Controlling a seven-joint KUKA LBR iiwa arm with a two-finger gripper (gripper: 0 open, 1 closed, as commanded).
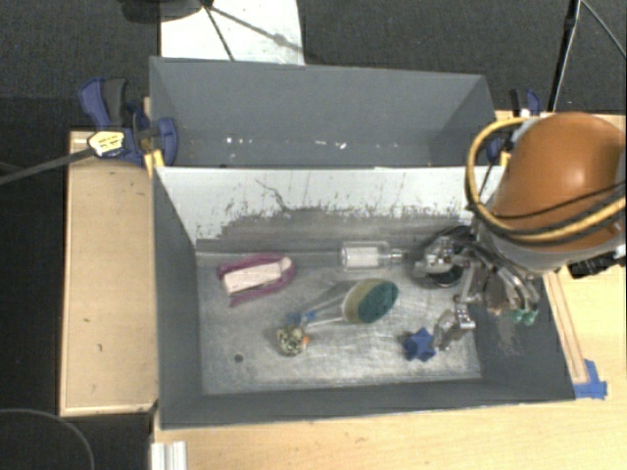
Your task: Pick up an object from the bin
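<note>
- Where the arm comes in from the view's right, the grey metal bin [176, 292] takes it over its right-hand wall, and the jaws hang low over the right end of the bin's floor.
- The orange cover [558, 174] on the arm, ringed by cables, sits above and behind the jaws, over the bin's right rim.
- The jaws point down at the floor; whether they are released or clenched I cannot tell.
- The green-headed brush [370, 302] lies flat, well apart from the jaws toward the view's left, its pale handle running on away from them.
- The purple and white packet [257, 275] lies farthest from the jaws, across the floor.
- The clear bottle [367, 256] lies on its side by the back wall, beyond the jaws and to the view's left of them.
- The small blue piece [419, 345] is the nearest thing, just beside the jaws on the side away from the arm; whether they touch I cannot tell.
- The speckled knob [290, 341] lies at the handle's far end, well apart from the jaws.
</note>
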